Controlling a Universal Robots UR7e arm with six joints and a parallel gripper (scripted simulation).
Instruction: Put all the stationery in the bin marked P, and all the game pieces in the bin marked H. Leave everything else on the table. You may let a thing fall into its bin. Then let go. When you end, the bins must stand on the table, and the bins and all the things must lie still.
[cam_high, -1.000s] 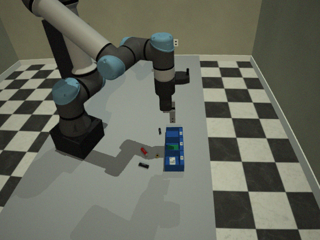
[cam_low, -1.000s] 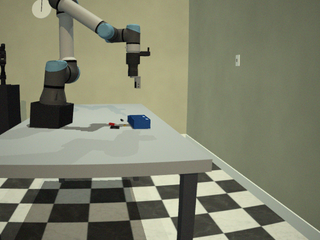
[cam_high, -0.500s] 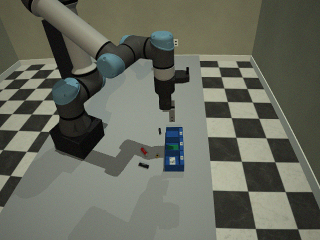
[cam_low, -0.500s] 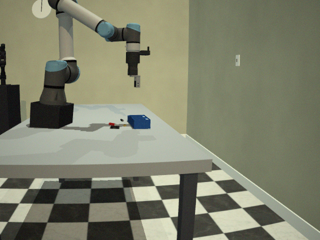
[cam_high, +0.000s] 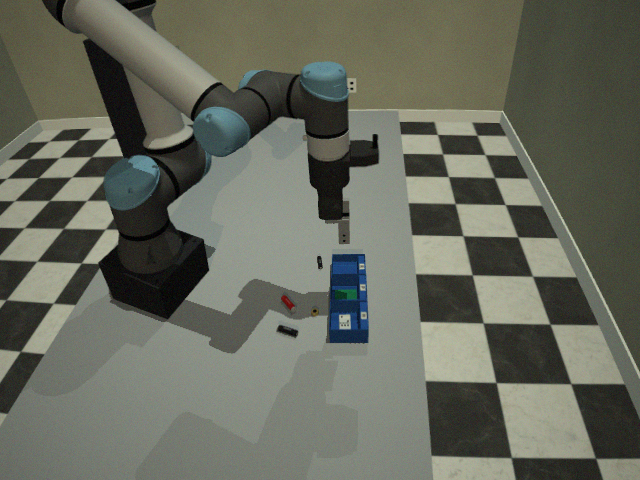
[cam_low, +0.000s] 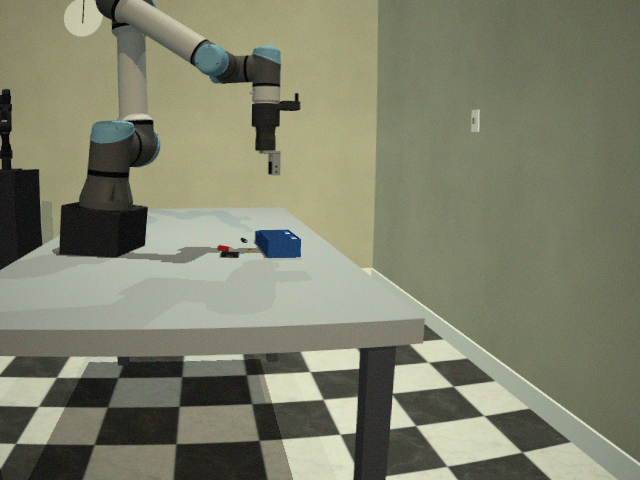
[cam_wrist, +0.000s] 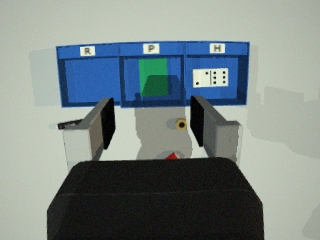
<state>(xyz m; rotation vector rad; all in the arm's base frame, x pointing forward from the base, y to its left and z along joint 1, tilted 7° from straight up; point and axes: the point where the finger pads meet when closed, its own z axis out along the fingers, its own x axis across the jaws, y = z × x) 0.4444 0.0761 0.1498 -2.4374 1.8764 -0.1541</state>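
A blue row of three bins (cam_high: 349, 335) (cam_low: 279, 246) (cam_wrist: 114, 50) marked R, P and H stands on the grey table (cam_high: 377, 413). A green block (cam_high: 344, 295) (cam_wrist: 155, 80) lies in the middle bin, marked P. A white domino (cam_high: 344, 322) (cam_wrist: 211, 78) lies in the bin marked H. The bin marked R looks empty. My gripper (cam_high: 343, 230) (cam_low: 273, 166) (cam_wrist: 152, 112) is open and empty. It hangs high above the table, near the bins.
On the table left of the bins lie a red cylinder (cam_high: 287, 303) (cam_low: 224, 248) (cam_wrist: 172, 156), a small gold ring (cam_high: 314, 311) (cam_wrist: 182, 124), a black oblong piece (cam_high: 286, 330) and a small black piece (cam_high: 320, 261) (cam_low: 242, 239). The arm's base (cam_high: 155, 273) stands at the left.
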